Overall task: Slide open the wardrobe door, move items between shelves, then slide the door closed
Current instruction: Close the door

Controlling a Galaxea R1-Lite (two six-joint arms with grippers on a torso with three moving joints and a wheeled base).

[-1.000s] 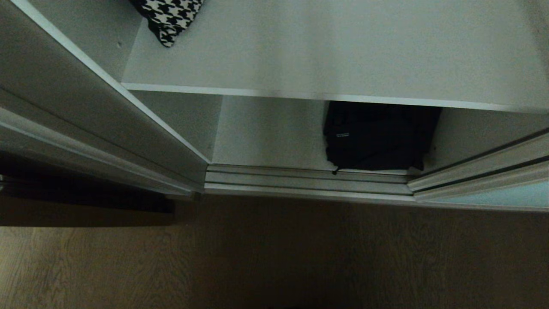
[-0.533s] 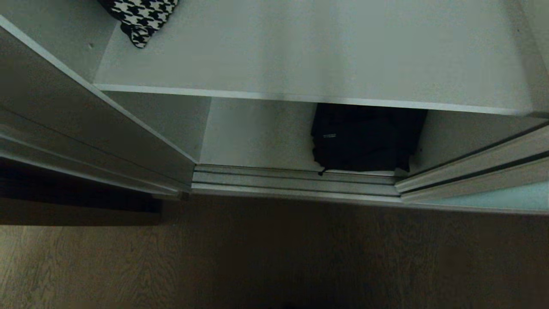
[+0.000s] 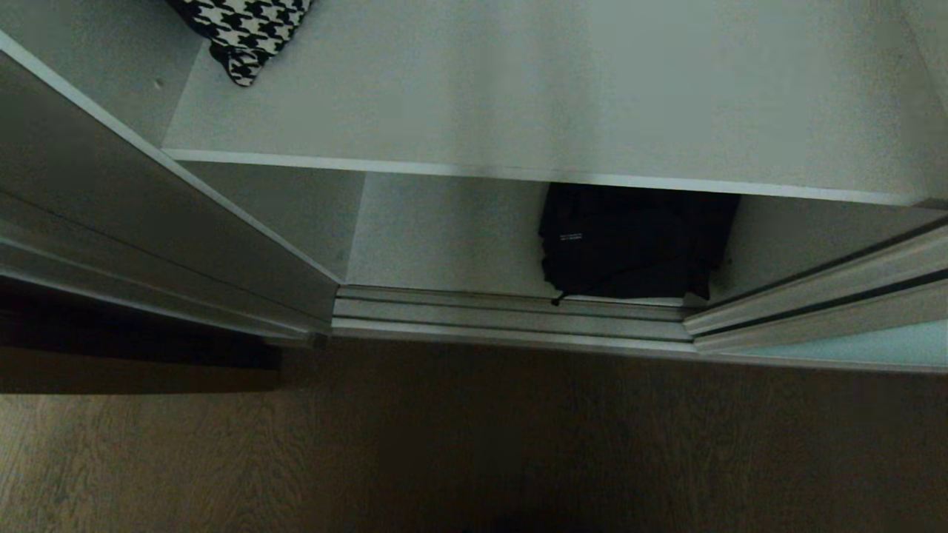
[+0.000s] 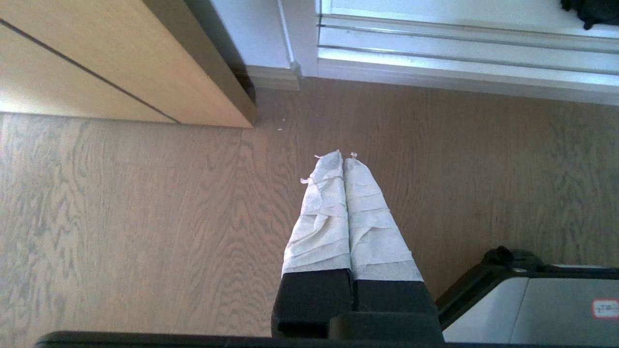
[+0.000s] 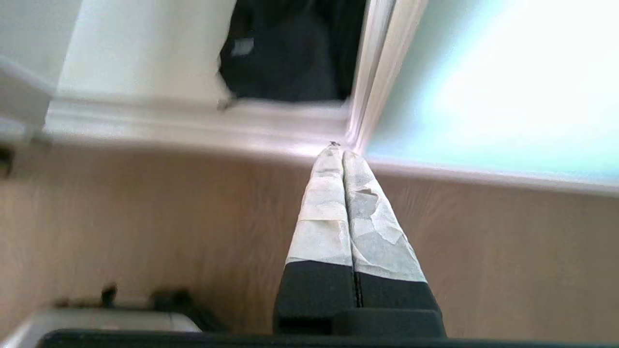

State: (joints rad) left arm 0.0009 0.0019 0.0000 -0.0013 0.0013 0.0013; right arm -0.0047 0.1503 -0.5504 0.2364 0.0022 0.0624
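Observation:
The sliding wardrobe door [image 3: 852, 346] stands pushed to the right, and its frosted pale glass [image 5: 493, 87] fills much of the right wrist view. The wardrobe is open. A houndstooth cloth [image 3: 244, 29] lies at the far left of the upper shelf [image 3: 555, 89]. A black bag [image 3: 637, 240] sits on the lower shelf [image 3: 444, 237], just behind the floor track, and the same black bag [image 5: 290, 53] lies ahead of my right gripper. My right gripper [image 5: 342, 152] is shut and empty, pointing at the door's frame edge [image 5: 377, 72]. My left gripper [image 4: 344, 155] hangs shut and empty over the floor. Neither arm is in the head view.
The metal floor track [image 3: 511, 314] runs along the wardrobe's front. The wardrobe's white side wall [image 3: 148, 215] stands at the left, with a light wood door [image 4: 121, 63] beside it. Wood floor [image 3: 474, 444] lies in front. Part of my base [image 4: 532, 299] is next to the left gripper.
The whole head view has shifted a little leftward, so the camera has moved. The cloth and the bag lie where they were.

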